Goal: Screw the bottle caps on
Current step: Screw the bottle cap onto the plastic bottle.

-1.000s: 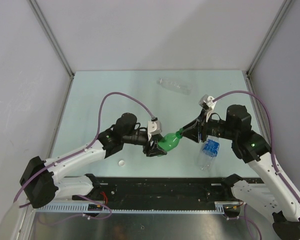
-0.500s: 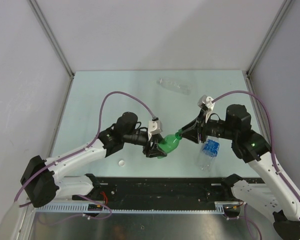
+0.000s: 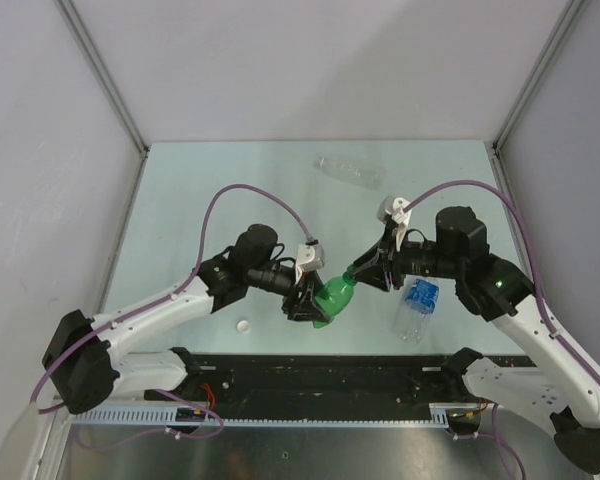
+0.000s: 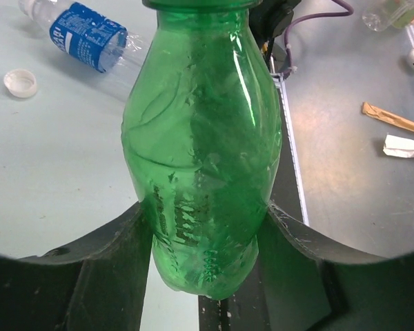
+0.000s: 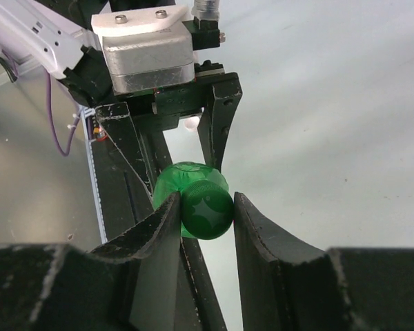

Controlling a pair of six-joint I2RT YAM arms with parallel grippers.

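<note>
Left gripper (image 3: pixel 313 303) clamped around green bottle (image 3: pixel 334 292), right gripper (image 3: pixel 360 272) pinching green cap (image 5: pixel 208 212) at its neck, blue-labelled bottle (image 3: pixel 417 303) lying just beside, white cap (image 3: pixel 244 325) on table (image 3: pixel 180 200)

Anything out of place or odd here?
Nothing spilled or damaged. The blue-labelled bottle and the clear bottle lie on their sides, and a white cap sits loose by the left arm. The left tool holds the green bottle tilted; the right tool pinches its green cap.
</note>
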